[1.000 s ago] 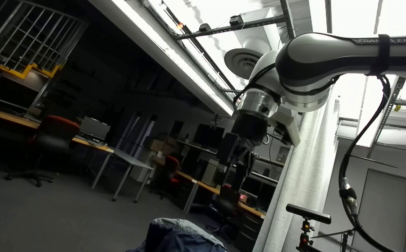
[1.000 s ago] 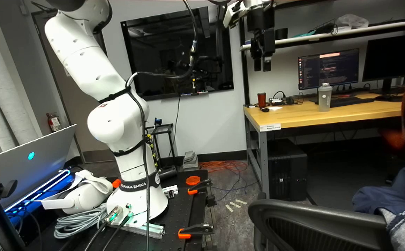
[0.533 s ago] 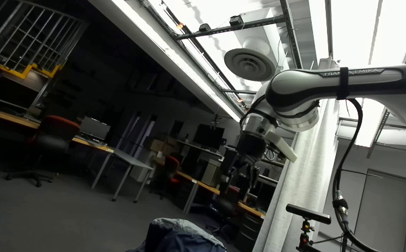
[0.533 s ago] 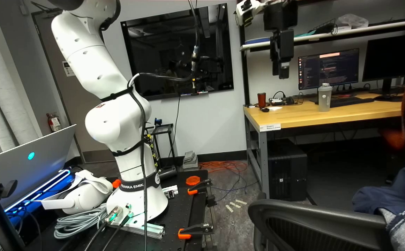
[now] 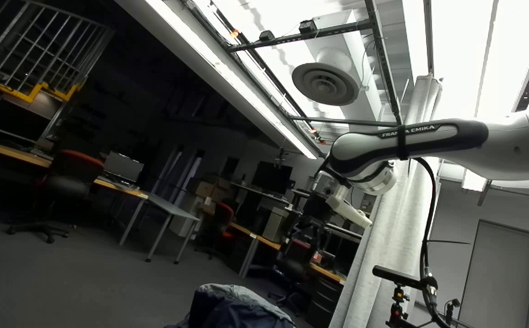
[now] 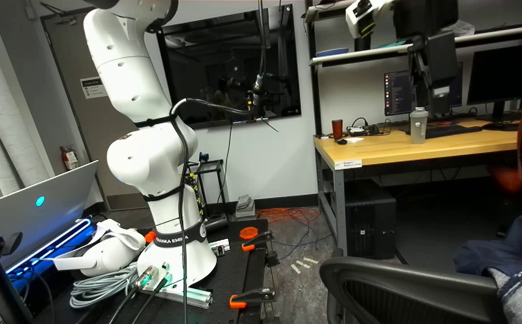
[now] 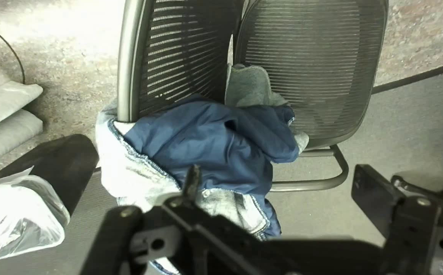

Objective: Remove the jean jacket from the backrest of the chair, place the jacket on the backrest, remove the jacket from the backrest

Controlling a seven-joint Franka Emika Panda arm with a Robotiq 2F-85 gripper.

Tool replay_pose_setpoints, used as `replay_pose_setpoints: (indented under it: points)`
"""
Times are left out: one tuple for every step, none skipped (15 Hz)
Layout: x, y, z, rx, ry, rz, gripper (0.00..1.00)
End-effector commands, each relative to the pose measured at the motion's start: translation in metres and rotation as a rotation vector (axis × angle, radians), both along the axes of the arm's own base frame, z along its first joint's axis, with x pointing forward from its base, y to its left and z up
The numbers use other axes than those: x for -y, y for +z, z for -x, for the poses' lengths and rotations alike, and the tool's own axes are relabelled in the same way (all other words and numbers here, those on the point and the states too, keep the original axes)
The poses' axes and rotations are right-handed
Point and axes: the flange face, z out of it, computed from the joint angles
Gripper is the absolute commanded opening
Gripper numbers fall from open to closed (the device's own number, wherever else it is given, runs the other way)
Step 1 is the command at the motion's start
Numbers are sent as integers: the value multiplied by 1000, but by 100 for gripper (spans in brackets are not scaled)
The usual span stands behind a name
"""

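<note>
The pincer (image 7: 280,181) has its fingers (image 7: 374,198) spread wide and hangs higher than the jean jacket (image 7: 206,141), apart from it.

The jean jacket is draped over one end of the backrest (image 7: 128,65), dark-blue lining uppermost, pale denim falling outside the rim, some of it spilling onto the seat of the chair (image 7: 305,68). The rim is smooth and rounded; back and seat are finely ribbed. Around the chair, a dark seam parts mottled flooring (image 7: 427,30) from plain grey carpet (image 7: 408,126), and clear plastic (image 7: 21,217) gleams to one side.

In an exterior view the white arm (image 6: 148,157) rises from a black plate (image 6: 234,270) with orange-tipped clamps (image 6: 254,295). Behind it a glossy dark screen (image 6: 216,58) hangs on a pale wall (image 6: 278,162). A wooden bench (image 6: 386,150) bears a grey bottle (image 6: 418,128) and a reddish cup (image 6: 337,129), with monitors (image 6: 508,74) at its back.

In an exterior view the tilted room runs dim beneath a bright ceiling strip (image 5: 228,75) and round vent (image 5: 323,84), with office chairs (image 5: 75,171) and a pale curtain (image 5: 398,228).
</note>
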Motion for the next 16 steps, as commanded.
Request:
replay_pose_setpoints:
  points:
    - [4,0,-3,-1,-5,1,100]
    - [5,0,-5,0,-7,1,100]
    - [5,1,-6,1,-6,2,100]
    - [4,2,-7,4,-5,3,100]
    - [4,3,-7,5,-5,3,100]
    - [4,-1,-9,4,-8,5,100]
    - [7,-4,-13,6,-11,23,100]
    - [9,-8,-20,-5,-11,43,100]
    - [12,-12,-25,-15,-13,58,100]
    - [17,-18,-34,-30,-10,81,100]
    - [21,-22,-41,-38,-13,106,100]
    - [25,-27,-52,-47,-15,125,100]
    - [28,-31,-60,-51,-14,142,100]
    - [30,-36,-71,-54,-10,154,100]
    - [31,-41,-80,-53,-7,167,100]
    - [31,-46,-91,-46,4,174,100]
